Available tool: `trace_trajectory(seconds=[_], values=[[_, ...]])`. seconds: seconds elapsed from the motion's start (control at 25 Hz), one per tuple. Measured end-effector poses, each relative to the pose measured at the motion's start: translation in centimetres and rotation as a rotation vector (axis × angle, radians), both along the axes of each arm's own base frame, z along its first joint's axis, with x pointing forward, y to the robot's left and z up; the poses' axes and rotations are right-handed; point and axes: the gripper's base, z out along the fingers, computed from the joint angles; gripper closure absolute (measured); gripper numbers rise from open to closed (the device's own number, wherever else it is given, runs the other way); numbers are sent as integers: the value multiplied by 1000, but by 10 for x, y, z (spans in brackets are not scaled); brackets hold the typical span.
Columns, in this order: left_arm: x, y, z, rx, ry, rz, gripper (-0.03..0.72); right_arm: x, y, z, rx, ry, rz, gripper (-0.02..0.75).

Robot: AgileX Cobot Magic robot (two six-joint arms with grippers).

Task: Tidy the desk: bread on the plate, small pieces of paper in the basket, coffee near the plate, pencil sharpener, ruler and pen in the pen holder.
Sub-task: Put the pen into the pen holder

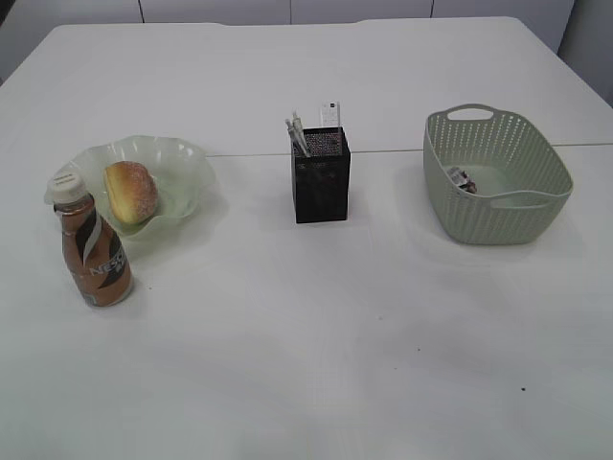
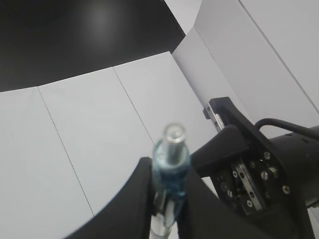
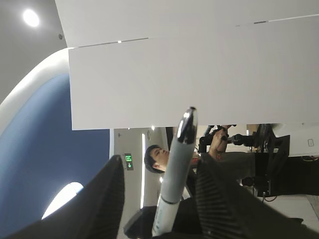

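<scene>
Above the large plain white desk (image 1: pixel 335 335) and out of the exterior view, the left gripper (image 2: pixel 172 174) points up toward the ceiling panels, its black fingers closed on a blue-tinted clear plastic pen (image 2: pixel 170 149) that stands up between them. Such a pen is probably light, stiff and slick, so a hold at mid-barrel looks soundest. Near the desk's left edge stands the brown plastic coffee bottle with a white cap (image 1: pixel 94 254), upright and just in front of the pale green wavy-rimmed plate (image 1: pixel 182 153). The bottle is likely the heaviest thing here and top-heavy, best taken round its body. On the plate lies the oval golden-brown bread bun (image 1: pixel 131 192), soft and easily dented, calling for a wide, gentle grip across its middle. At the desk's middle, on the thin seam, sits the square black mesh pen holder (image 1: pixel 321 187), with light-coloured pens (image 1: pixel 297 132) and the clear-whitish flat ruler (image 1: pixel 329 113) sticking out of its top. Toward the right edge is the grey-green woven-look oval basket (image 1: pixel 498 216), with small paper scraps (image 1: pixel 462 178) inside, too small to make out further. The right gripper (image 3: pixel 159 167) points nearly level, its ribbed fingers standing apart, wider than the grey-white pen with a chrome tip (image 3: pixel 180 144) that rises between them. Whether anything supports that pen lower down is hidden; it looks loosely held and liable to slip.
</scene>
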Motion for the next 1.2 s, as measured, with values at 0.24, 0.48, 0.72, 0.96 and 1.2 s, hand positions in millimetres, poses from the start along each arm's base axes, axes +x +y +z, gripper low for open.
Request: trace_trajectory(seconds=[0.24,0.48,0.72,0.96,1.2], values=[[0,0,0,-3,2,1,611,7,-14,0,0,0,-35,363],[0,1,0,-8,4,3,611,20,-44,0,-7,-60,-117,363],[1,1,0,-12,7,4,611,40,-108,0,-34,-210,-298,363],[2,3,0,-39,24,15,611,50,-162,-1,-85,-353,-450,363],[2,3,0,-40,30,17,611,53,-169,-11,-211,-388,-471,363]])
